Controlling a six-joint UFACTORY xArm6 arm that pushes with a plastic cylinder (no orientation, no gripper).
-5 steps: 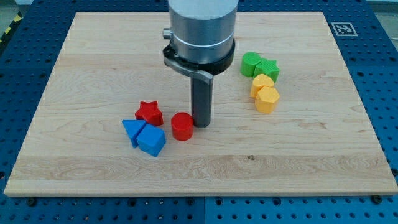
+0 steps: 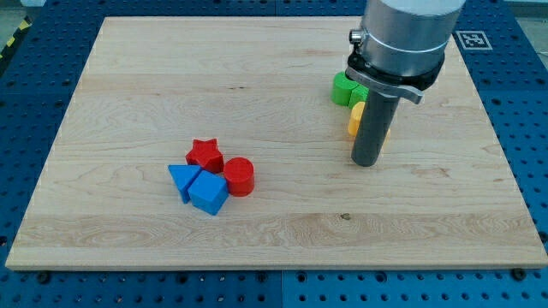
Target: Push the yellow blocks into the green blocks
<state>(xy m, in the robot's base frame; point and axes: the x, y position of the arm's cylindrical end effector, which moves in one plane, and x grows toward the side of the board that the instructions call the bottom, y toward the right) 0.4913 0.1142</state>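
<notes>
My tip (image 2: 366, 162) rests on the board at the view's right, just below the yellow blocks. The rod hides most of them; part of a yellow block (image 2: 354, 119) shows at the rod's left edge, and a little yellow at its right. A green block (image 2: 343, 88) shows just above it, touching it, partly covered by the arm's body. A second green block beside it is in plain view.
A red star (image 2: 205, 154), a red cylinder (image 2: 240, 177), a blue triangle (image 2: 181, 178) and a blue block (image 2: 208, 193) cluster at the view's lower left of centre. The wooden board (image 2: 128, 85) ends near the view's edges.
My tip moved from beside the red cylinder to the view's right, stopping just below the yellow blocks. The arm now covers most of the yellow blocks and part of one green block. The red cylinder shifted slightly left.
</notes>
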